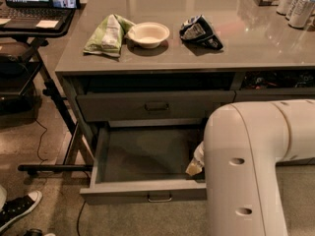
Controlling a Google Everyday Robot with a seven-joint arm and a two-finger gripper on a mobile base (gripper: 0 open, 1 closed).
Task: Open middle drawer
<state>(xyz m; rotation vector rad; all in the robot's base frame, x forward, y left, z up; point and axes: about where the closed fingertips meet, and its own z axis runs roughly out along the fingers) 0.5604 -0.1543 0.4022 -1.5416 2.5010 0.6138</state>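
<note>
The middle drawer (147,191) stands pulled out towards me, its plain grey tray bare and its small pull handle (160,197) at the centre of the front. The slimmer drawer (156,105) above it is shut. My white arm (256,171) fills the lower right and hides the drawer's right end. Only a small pale part of my gripper (195,162) shows at the arm's left edge, inside the tray's right side and not on the handle.
On the grey counter (256,48) lie a green chip bag (108,34), a white bowl (148,34) and a dark chip bag (199,32); cans (295,4) stand at the back right. A laptop stand (37,14) is at the left, a sneaker (19,208) and cables on the floor.
</note>
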